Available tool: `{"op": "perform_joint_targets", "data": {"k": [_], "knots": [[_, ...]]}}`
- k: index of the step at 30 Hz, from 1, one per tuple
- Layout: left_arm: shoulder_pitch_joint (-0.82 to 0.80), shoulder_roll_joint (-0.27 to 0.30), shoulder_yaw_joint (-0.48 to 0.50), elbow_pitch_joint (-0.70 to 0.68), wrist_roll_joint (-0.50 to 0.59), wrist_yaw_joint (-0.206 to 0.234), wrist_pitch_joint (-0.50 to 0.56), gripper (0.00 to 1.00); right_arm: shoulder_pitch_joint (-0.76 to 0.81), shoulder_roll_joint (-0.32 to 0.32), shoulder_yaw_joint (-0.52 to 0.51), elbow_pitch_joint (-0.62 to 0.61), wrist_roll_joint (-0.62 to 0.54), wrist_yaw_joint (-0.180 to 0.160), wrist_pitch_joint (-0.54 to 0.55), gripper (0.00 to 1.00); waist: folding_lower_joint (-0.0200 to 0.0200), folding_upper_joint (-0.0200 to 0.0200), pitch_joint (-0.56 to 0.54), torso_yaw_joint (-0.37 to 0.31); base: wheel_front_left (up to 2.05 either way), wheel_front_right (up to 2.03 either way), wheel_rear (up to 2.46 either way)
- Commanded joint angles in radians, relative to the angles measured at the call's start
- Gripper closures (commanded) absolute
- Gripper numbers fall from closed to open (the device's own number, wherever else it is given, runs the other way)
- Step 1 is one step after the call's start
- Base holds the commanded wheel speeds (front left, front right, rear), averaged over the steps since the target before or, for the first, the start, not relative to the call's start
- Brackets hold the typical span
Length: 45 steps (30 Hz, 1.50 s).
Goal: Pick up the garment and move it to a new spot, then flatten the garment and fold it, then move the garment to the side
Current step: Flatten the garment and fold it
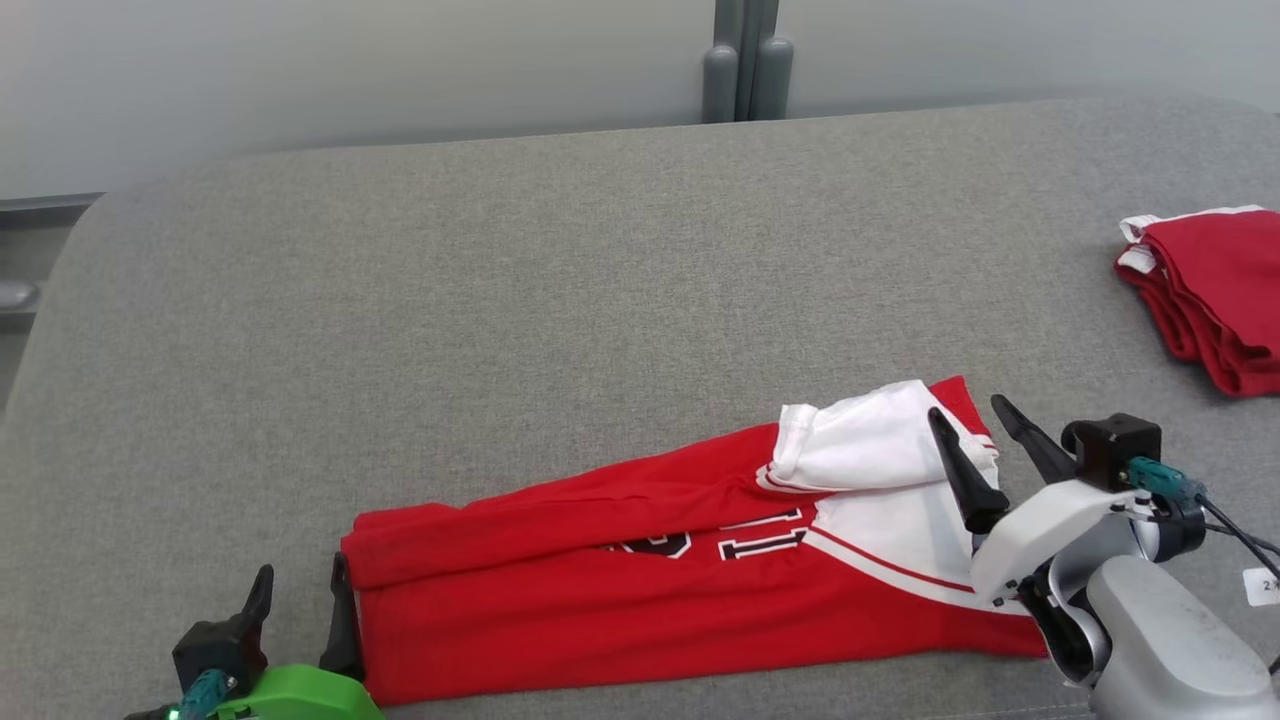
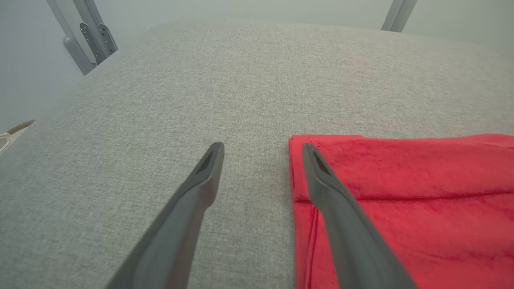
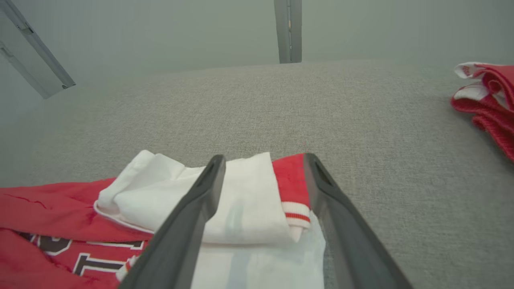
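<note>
Both stand open: my left gripper (image 1: 302, 590) at the garment's (image 1: 600, 610) lower-left end, my right gripper (image 1: 968, 408) over its white sleeve (image 1: 860, 440) at lower right. Pinching one layer could unravel the fold.

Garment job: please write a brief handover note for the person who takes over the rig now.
Left gripper: open, empty, fingers astride the left edge of the red-and-white garment.
Right gripper: open, empty, above its white sleeve end.
Garment: on the grey surface, folded lengthwise into a strip.
To do: probably fold it across, then move it aside; a folded red pile lies at right.
</note>
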Motion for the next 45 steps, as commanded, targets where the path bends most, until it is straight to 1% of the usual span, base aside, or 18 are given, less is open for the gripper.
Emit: {"op": "perform_joint_targets", "data": {"k": [1,6,14,15,16,17,18,19,20,21,26,29,35,39,41,43,44,45], "knots": [[-0.005,0.0,-0.005,-0.006,0.006,-0.006,0.0,0.0,-0.029,0.003,0.014,0.023,-0.002,-0.001,0.0,0.0,0.0001,0.0,0.013,0.018,0.0,0.0,0.0],[-0.039,-0.002,-0.052,-0.016,-0.022,-0.012,0.0,0.0,-0.11,0.012,0.047,0.125,0.014,-0.001,0.041,0.0,0.0001,0.0,0.04,0.052,0.0,0.0,0.0],[-0.05,-0.002,-0.093,-0.028,-0.053,0.004,0.0,0.0,-0.196,0.016,0.089,0.242,0.046,-0.001,0.08,0.0,0.0001,0.0,0.068,0.083,0.0,0.0,0.0],[-0.05,-0.002,-0.094,-0.029,-0.057,0.006,0.0,0.0,-0.201,0.018,0.094,0.249,0.057,-0.001,0.083,0.04,0.0001,0.0,0.07,0.084,0.0,0.0,0.0],[-0.048,-0.002,-0.094,-0.029,-0.059,0.008,0.0,0.0,-0.206,0.017,0.102,0.256,0.059,-0.001,0.087,0.18,0.0001,0.0,0.071,0.084,0.0,0.0,0.0],[-0.047,-0.002,-0.095,-0.03,-0.06,0.008,0.0,0.0,-0.212,0.015,0.111,0.26,0.062,-0.001,0.085,0.38,0.0001,0.0,0.073,0.084,0.0,0.0,0.0],[-0.046,-0.002,-0.095,-0.032,-0.06,0.009,0.0,0.0,-0.215,0.014,0.117,0.265,0.067,-0.001,0.082,0.53,0.0001,0.0,0.075,0.083,0.0,0.0,0.0],[-0.045,-0.002,-0.096,-0.033,-0.061,0.009,0.0,0.0,-0.219,0.013,0.124,0.267,0.071,-0.001,0.075,0.71,0.0001,0.0,0.076,0.082,0.0,0.0,0.0],[-0.045,-0.002,-0.098,-0.035,-0.063,0.009,0.0,0.0,-0.222,0.011,0.132,0.269,0.073,-0.001,0.071,0.96,0.0001,0.0,0.078,0.081,0.0,0.0,0.0],[-0.047,-0.002,-0.099,-0.037,-0.065,0.009,0.0,0.0,-0.225,0.008,0.138,0.269,0.075,-0.001,0.062,1.0,0.0001,0.0,0.079,0.079,0.0,0.0,0.0],[-0.051,-0.002,-0.108,-0.048,-0.064,0.007,0.0,0.0,-0.228,0.0,0.171,0.254,0.09,-0.001,0.036,1.0,0.0001,0.0,0.076,0.07,0.0,0.0,0.0],[-0.04,-0.002,-0.108,-0.054,-0.063,0.006,0.0,0.0,-0.215,-0.013,0.203,0.215,0.097,-0.001,0.017,1.0,0.0001,0.0,0.064,0.061,0.0,0.0,0.0],[-0.003,-0.002,-0.095,-0.06,-0.051,0.002,0.0,0.0,-0.136,-0.08,0.3,0.054,0.112,-0.002,-0.002,1.0,0.0001,0.0,0.015,0.032,0.0,0.0,0.0],[0.015,-0.002,-0.082,-0.071,-0.047,-0.001,0.0,0.0,-0.053,-0.134,0.325,-0.093,0.115,-0.001,-0.003,1.0,0.0001,0.0,-0.014,0.006,0.0,0.0,0.0],[0.022,-0.001,-0.079,-0.078,-0.047,-0.003,0.0,0.0,-0.008,-0.162,0.33,-0.14,0.11,-0.002,-0.003,1.0,0.0001,0.0,-0.025,-0.007,0.0,0.0,0.0],[0.029,-0.002,-0.078,-0.081,-0.048,-0.005,0.0,0.0,0.031,-0.176,0.341,-0.177,0.108,-0.001,-0.003,1.0,0.0001,0.0,-0.034,-0.017,0.0,0.0,0.0],[0.032,-0.001,-0.078,-0.082,-0.05,-0.005,0.0,0.0,0.052,-0.189,0.347,-0.176,0.109,-0.001,-0.003,0.96,0.0001,0.0,-0.037,-0.022,0.0,0.0,0.0],[0.035,-0.001,-0.079,-0.084,-0.051,-0.005,0.0,0.0,0.072,-0.203,0.351,-0.163,0.111,-0.002,-0.003,0.58,0.0001,0.0,-0.039,-0.025,0.0,0.0,0.0]]}}
